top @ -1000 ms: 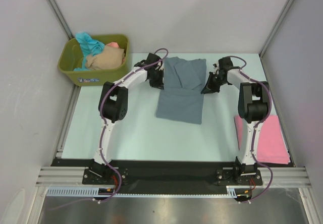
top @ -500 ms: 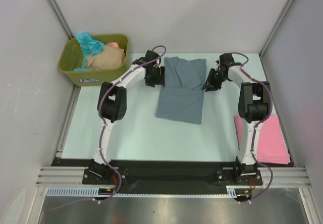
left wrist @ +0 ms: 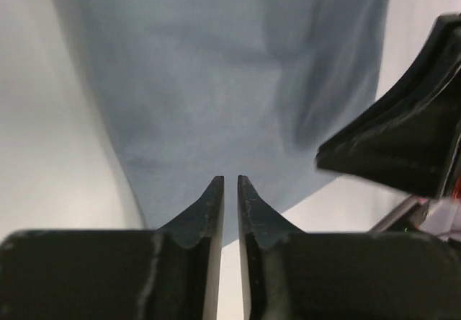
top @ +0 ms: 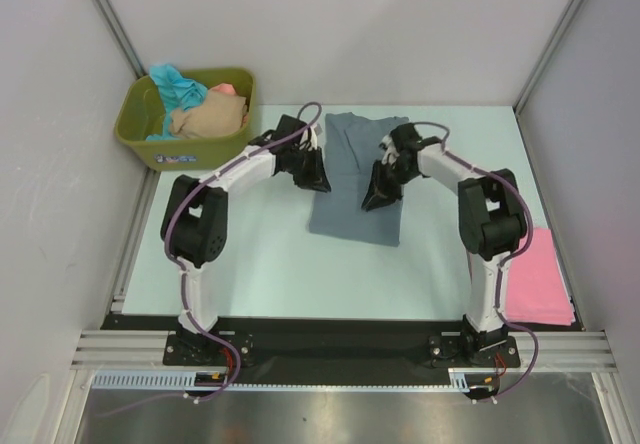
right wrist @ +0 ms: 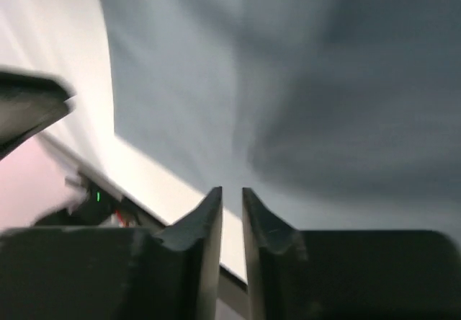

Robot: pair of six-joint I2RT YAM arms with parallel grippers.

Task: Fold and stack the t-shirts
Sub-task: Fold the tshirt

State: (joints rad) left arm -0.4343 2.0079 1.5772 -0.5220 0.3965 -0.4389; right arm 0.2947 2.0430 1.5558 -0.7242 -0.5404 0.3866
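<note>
Right arm swung inward vs a sec ago: left gripper (top: pixel 318 177) now at the left edge of the grey-blue t-shirt (top: pixel 352 219), right gripper (top: pixel 372 201) over its right half. Both released, jaws a slit apart, nothing btwn. Shirt lies folded flat, mid-table (top: pixel 250 254). Pink t-shirt (top: pixel 540 279) folded, lower right. Teal t-shirt (top: pixel 176 88) & beige t-shirt (top: pixel 205 117) in olive tub (top: pixel 135 136), upper left.

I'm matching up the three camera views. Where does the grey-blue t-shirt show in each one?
Top external: the grey-blue t-shirt lies on the pale table, centre, towards the far edge.
Left wrist: the grey-blue t-shirt fills the upper middle.
Right wrist: the grey-blue t-shirt fills the upper right.
Shared landmark: the pale table, left of the shirt in both wrist views.
</note>
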